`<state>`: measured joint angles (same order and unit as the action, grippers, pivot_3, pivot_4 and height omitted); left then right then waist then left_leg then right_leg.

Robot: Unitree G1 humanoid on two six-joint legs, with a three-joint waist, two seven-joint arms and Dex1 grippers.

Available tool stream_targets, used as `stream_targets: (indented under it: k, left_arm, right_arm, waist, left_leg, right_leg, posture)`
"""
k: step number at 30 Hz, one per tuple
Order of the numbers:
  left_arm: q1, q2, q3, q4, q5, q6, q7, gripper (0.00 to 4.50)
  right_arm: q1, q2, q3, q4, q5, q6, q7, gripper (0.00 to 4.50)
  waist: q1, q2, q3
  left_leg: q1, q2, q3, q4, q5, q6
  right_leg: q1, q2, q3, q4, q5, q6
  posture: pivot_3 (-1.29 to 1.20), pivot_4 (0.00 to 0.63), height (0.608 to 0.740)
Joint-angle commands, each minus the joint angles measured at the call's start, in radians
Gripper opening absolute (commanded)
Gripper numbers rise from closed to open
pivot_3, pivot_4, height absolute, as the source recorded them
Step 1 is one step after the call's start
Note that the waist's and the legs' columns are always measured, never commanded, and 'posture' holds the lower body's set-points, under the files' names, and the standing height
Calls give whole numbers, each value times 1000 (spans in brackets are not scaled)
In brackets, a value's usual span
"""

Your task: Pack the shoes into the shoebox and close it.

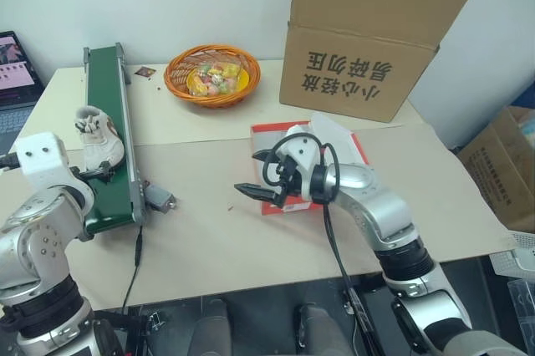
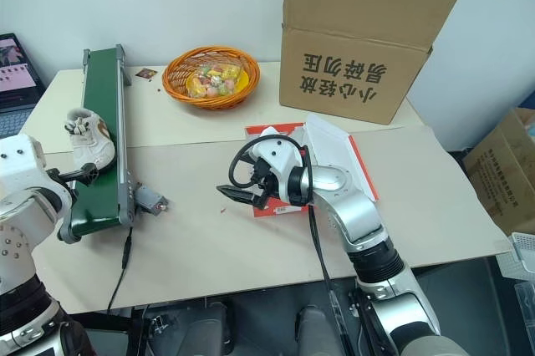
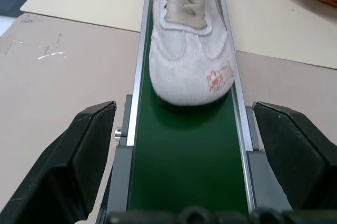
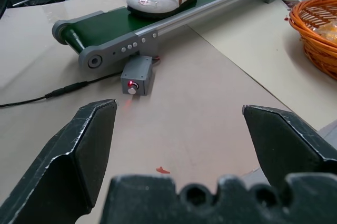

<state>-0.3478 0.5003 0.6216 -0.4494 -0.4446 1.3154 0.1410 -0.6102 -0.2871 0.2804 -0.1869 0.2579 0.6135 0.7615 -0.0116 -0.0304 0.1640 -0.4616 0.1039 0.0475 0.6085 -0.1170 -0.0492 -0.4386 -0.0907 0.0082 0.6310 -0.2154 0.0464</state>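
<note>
Left eye view: brown carton (image 1: 359, 68) bears upside-down Chinese characters; both end effectors (image 1: 100, 174) (image 1: 255, 174) gape wide, empty.

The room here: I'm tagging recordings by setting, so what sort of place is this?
Probably a lab or office test bench: a small green conveyor belt carrying a shoe, a laptop and cardboard cartons on a plain table.

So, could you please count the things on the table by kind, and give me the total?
Shoes: 1, a shoe lying on the belt
Conveyor belts: 1, the green conveyor belt
Baskets: 1, the orange basket of sweets
Shoeboxes: 1, the red shoebox
Brown cartons: 1, the big brown carton
Laptops: 1, the laptop
Total: 6
</note>
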Motion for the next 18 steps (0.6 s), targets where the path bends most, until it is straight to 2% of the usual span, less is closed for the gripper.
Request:
stream_targets:
  k: [1,8,15,18]
  left_arm:
    - [-24,27,-7,-4,32,-12,-16,4463]
    - [-25,15,-13,14,65,-5,-30,4463]
    - [-11,-114,52,30,51,101,-44,4463]
    - [-18,-134,55,18,64,109,-45,4463]
  right_arm:
    - [0,11,-8,-58,23,-2,-6,4500]
    - [-8,20,-20,-85,38,16,-12,4500]
    - [-68,42,-96,-143,127,79,-36,4500]
    - [-97,52,-126,-148,161,97,-54,4500]
  waist:
    - [-1,0,0]
    - [-1,0,0]
    - [0,-2,0]
    - [4,-2,0]
  left_leg:
    - [0,0,0,0,0,0]
    - [0,0,0,0,0,0]
    - [0,0,0,0,0,0]
    - [1,0,-1,0,0,0]
  right_leg:
    - [0,0,0,0,0,0]
    - [0,0,0,0,0,0]
    - [0,0,0,1,0,0]
    - [1,0,0,1,0,0]
  posture:
    - [0,150,720]
    - [0,150,720]
    - [0,150,720]
    - [0,150,720]
